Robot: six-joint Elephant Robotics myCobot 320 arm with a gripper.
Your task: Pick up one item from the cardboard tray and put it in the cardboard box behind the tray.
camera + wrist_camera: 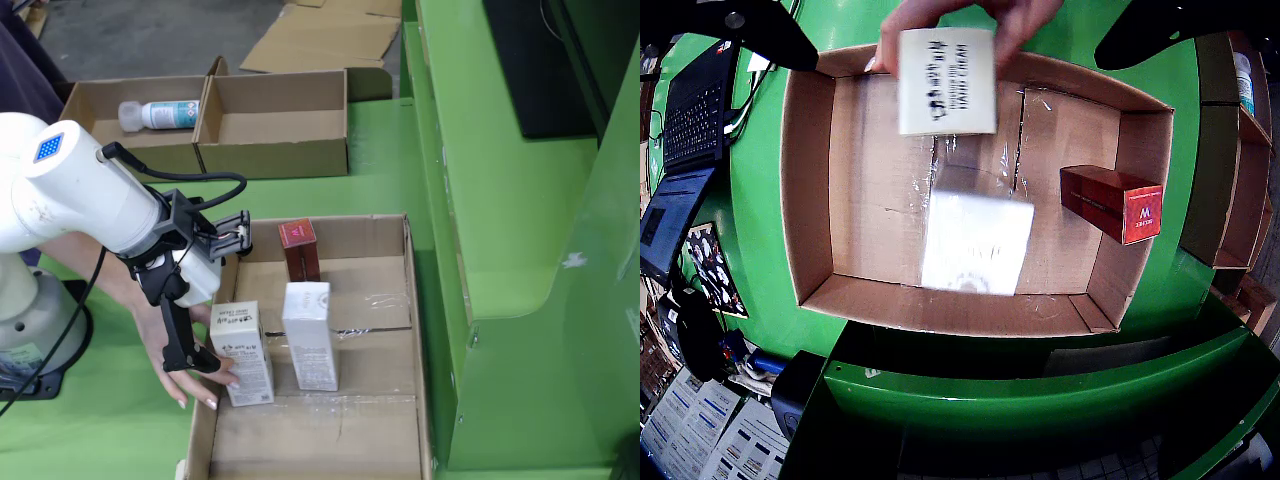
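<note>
The cardboard tray holds a white carton in its middle and a red box by its right wall. A person's hand holds a second white carton with black print at the tray's top edge. My gripper hangs above the tray with its black fingers spread wide and nothing between them. In the still view my gripper is over the tray's left wall, next to the hand-held carton, with the white carton and red box further in.
Behind the tray stand two open cardboard boxes: one bare, one holding a bottle. The person's arm reaches under my arm. A tall green frame borders the tray's right side. A laptop lies left of the tray.
</note>
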